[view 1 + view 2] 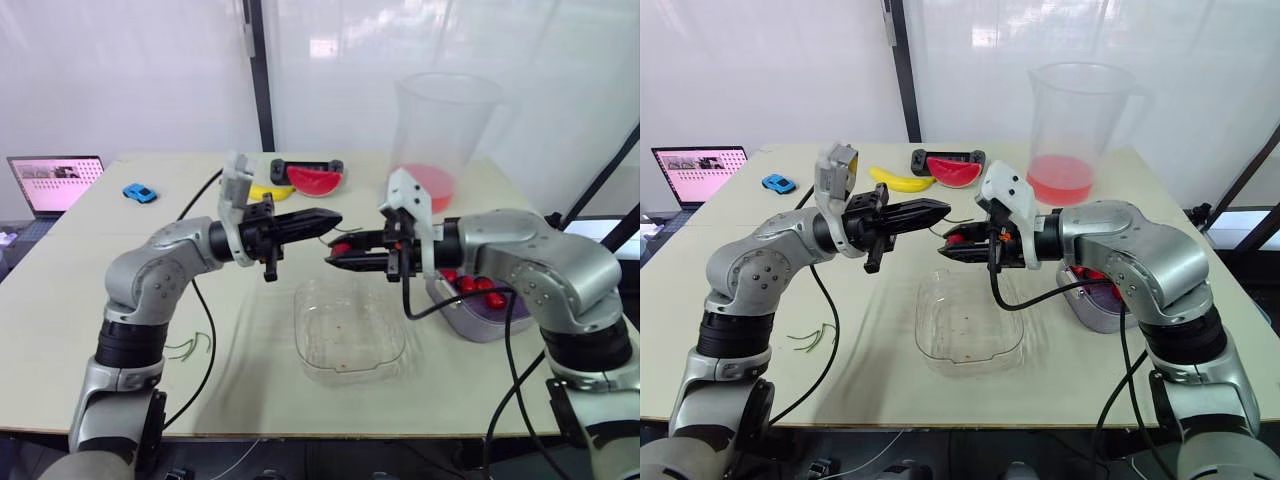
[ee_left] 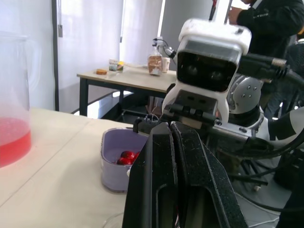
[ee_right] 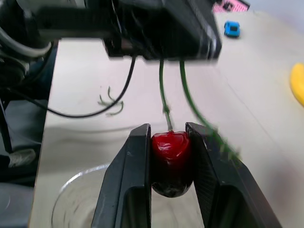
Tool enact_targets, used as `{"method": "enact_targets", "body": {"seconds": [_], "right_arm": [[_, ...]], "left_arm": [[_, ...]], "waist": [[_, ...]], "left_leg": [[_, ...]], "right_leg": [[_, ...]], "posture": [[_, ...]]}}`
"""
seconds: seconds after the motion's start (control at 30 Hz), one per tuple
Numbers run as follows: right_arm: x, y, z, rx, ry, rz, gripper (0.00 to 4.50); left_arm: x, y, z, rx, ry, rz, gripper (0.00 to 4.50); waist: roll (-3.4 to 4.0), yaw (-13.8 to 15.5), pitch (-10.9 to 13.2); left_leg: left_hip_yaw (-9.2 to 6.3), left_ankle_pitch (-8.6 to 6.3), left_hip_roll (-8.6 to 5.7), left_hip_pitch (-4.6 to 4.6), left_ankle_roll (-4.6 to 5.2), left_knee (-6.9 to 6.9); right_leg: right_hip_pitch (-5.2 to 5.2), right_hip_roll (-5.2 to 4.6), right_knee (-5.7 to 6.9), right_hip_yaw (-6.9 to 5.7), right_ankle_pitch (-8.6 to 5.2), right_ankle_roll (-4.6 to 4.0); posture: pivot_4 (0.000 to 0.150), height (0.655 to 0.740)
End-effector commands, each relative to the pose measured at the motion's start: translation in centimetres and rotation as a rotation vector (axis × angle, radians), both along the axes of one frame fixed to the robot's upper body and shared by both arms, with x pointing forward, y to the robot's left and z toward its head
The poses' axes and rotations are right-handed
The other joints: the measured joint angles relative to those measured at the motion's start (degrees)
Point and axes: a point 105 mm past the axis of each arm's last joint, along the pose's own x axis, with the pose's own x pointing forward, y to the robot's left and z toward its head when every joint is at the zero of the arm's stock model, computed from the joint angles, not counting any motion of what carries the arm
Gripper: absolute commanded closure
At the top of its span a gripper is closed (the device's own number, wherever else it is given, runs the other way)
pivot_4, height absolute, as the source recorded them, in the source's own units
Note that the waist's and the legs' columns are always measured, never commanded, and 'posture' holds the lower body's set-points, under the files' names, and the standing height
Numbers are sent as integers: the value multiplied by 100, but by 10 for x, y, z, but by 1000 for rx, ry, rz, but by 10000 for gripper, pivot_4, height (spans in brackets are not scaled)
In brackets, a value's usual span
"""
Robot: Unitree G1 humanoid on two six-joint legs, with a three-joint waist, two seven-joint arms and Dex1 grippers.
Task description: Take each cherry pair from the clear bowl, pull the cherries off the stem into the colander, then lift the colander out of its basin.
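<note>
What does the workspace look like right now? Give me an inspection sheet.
Surface: beige table.
Job's things: clear bowl, no cherries seen inside; colander holds cherries; one cherry on its stem held up between the grippers.
Clutter: loose stems, pitcher, banana, watermelon slice, toy car, laptop.
Grippers: left gripper jaws shut on the stem; right gripper jaws shut on the cherry.
Cables: black cable across the table's left.
Surroundings: curtains; a person beyond.
</note>
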Motion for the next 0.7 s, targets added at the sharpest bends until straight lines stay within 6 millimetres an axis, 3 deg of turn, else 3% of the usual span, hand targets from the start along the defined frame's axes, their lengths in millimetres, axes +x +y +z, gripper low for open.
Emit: {"method": "enact_targets", "body": {"seconds": [0.03, 0.23, 0.3, 0.37, 0.43, 0.47, 0.53, 0.6, 0.7], "right_arm": [[-4, -7, -3, -51, -14, -1, 33343], [2, -32, 10, -44, -21, -87, 33343], [10, -57, 14, -69, -40, -186, 33343], [26, -108, 18, -166, -82, -391, 33343], [33, -145, 18, -253, -101, -528, 33343], [34, -152, 17, -272, -103, -549, 33343], [33, -185, 2, -374, -71, -634, 33343], [31, -203, -9, -405, -36, -674, 33343], [30, -208, -22, -391, 4, -674, 33343]], "left_arm": [[-5, 1, 10, -12, -57, -4, 45000], [-4, 4, 10, -11, -59, 7, 45000], [-4, 6, 9, -10, -57, 12, 45000], [-3, 8, 7, -9, -52, 24, 45000], [-3, 10, 6, -10, -51, 32, 45000], [-4, 10, 6, -10, -52, 33, 45000], [-3, 11, 4, -9, -49, 42, 45000], [-3, 12, 2, -9, -46, 47, 45000], [-2, 13, 0, -8, -44, 51, 45000]], "waist": [[0, -1, 0], [0, -3, 0], [0, 21, 0], [-1, 53, 1], [-3, 58, 2], [-3, 35, 2], [-1, 4, 1], [-1, -20, 1], [8, -34, 2]], "left_leg": [[1, 0, 0, -1, 0, 0], [0, 0, 1, -1, 0, -2], [0, 0, 1, -2, 0, -1], [1, -1, 0, -5, 1, 3], [6, -3, -5, -9, 5, 3], [7, -4, -4, -10, 7, 4], [10, -4, -2, -11, 8, -2], [13, -5, 3, -9, 9, -9], [16, -5, 5, -7, 9, -10]], "right_leg": [[0, 0, -1, 1, 0, 0], [-2, 2, -1, 0, 0, 0], [-1, 1, -2, 0, 0, 0], [2, -1, -7, -1, 0, 0], [8, -3, -24, -4, 0, 0], [9, -2, -30, -4, 0, 1], [4, -1, -32, -2, 0, 1], [1, 5, -32, -1, 0, 0], [-1, 4, -29, 5, 0, 0]], "posture": [[1500, 7400], [1500, 7400], [1500, 7400], [1500, 7400], [1500, 7400], [1500, 7400], [1500, 7400], [1500, 7400], [1500, 7400]]}}
